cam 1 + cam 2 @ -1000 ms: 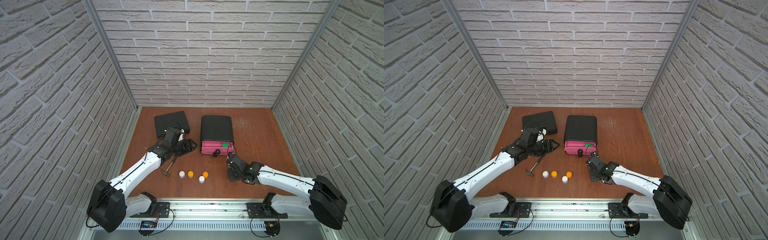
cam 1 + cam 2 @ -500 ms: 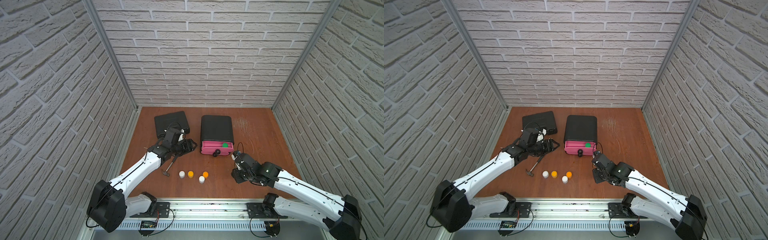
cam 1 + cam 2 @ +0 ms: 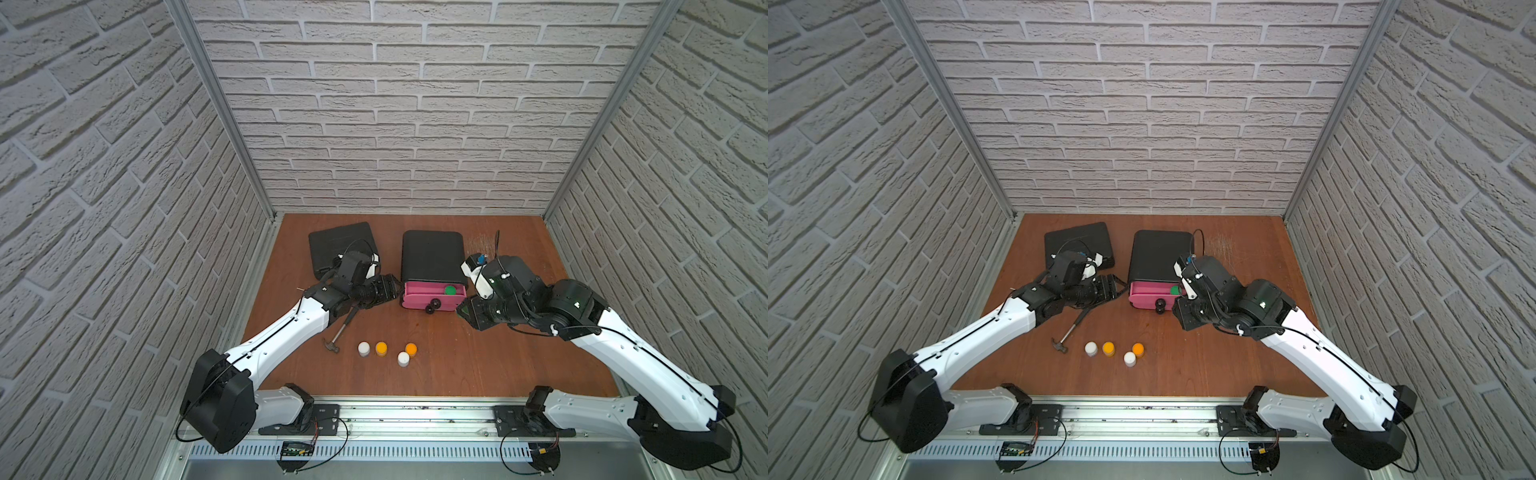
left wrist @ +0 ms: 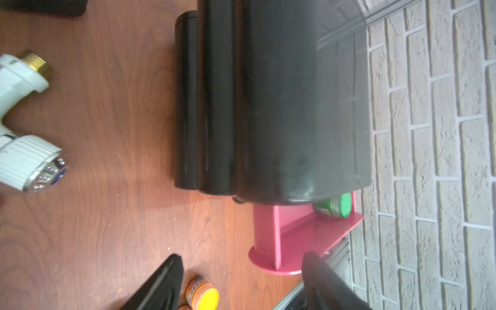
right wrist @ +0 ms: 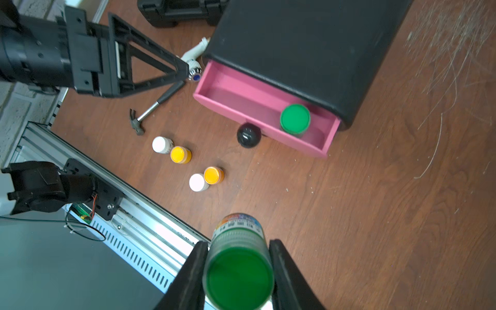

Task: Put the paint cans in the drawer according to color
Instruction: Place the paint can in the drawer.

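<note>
Left arm stretches low from its base, forward and inward, wrist rolled onto its side. The left gripper points across toward the right arm with its jaws standing well apart and nothing between them, and the left wrist view shows both fingers spread wide. On the other side the right arm climbs from its base and folds in at the elbow, wrist tipped down and inward, and the right gripper is clamped on either side of a green paint can, held up in the air.
</note>
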Action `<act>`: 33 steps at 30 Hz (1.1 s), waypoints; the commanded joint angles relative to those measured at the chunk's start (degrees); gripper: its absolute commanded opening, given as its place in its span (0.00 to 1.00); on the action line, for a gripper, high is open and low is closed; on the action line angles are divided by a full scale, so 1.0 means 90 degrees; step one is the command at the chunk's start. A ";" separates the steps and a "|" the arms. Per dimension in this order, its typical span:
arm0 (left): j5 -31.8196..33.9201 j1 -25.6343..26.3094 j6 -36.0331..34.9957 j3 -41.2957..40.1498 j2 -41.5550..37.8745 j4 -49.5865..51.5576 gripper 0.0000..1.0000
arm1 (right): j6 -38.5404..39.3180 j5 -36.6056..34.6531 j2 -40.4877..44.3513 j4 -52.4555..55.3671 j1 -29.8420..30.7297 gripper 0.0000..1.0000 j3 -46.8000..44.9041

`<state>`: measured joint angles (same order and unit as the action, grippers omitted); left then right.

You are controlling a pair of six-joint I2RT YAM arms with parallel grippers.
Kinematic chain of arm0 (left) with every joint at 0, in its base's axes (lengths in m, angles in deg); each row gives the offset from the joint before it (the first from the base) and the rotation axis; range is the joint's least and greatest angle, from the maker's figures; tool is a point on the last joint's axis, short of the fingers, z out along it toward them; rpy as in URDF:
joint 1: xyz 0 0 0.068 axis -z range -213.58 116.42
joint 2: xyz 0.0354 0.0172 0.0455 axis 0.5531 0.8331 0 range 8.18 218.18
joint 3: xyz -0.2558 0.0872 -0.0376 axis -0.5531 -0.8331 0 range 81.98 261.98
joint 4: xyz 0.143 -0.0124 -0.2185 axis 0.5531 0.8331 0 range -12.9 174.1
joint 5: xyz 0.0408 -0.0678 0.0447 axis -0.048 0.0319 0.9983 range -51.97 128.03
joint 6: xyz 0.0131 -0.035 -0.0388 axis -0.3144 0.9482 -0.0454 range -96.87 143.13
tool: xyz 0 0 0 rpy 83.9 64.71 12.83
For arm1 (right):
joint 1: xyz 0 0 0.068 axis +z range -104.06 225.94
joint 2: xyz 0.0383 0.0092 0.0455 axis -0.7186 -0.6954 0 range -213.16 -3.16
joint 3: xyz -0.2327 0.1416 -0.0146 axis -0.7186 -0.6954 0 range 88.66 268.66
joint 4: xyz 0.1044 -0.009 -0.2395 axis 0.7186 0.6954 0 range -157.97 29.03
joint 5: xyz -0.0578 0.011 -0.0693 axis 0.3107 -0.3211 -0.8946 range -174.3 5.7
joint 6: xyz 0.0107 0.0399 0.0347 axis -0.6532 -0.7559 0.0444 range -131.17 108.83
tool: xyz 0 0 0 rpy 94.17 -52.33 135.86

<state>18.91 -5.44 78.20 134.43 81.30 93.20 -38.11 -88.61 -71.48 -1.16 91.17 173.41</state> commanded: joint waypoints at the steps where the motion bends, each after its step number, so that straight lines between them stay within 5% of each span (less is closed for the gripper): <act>1: 0.0060 0.0132 -0.0094 0.0153 0.0100 -0.0290 0.73 | 0.0281 -0.0057 -0.0803 -0.0063 -0.0026 0.23 0.0755; 11: 0.0000 0.0274 -0.0112 0.0135 0.0190 -0.0170 0.70 | 0.0472 -0.0038 -0.2021 -0.0203 -0.0221 0.23 0.1791; 33: -0.0373 0.0324 -0.0503 0.0247 0.0223 0.0444 0.66 | 0.0703 0.0076 -0.2547 -0.0603 -0.0456 0.23 0.1442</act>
<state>16.75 -2.95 75.58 135.37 84.39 94.53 -32.75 -88.50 -93.23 -3.91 87.28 187.31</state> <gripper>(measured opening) 0.664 0.383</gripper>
